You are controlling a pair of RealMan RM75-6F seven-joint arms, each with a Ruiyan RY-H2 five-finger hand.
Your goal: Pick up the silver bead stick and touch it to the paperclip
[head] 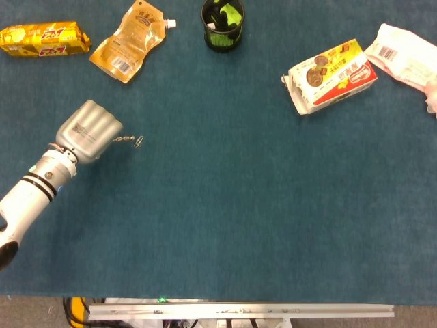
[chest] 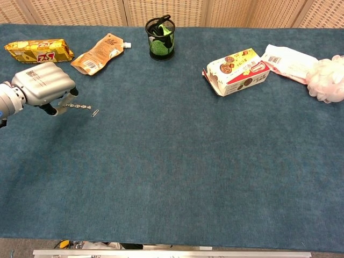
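My left hand is at the left of the blue table and pinches the silver bead stick, which points right and low over the cloth. The stick's free end is right at the small silver paperclip lying on the cloth; whether they touch I cannot tell. The fingers are hidden under the hand in the head view. My right hand appears in neither view.
A yellow snack bar, an orange spout pouch and a black mesh cup line the far edge. A white snack box, a white packet and a white puff sit far right.
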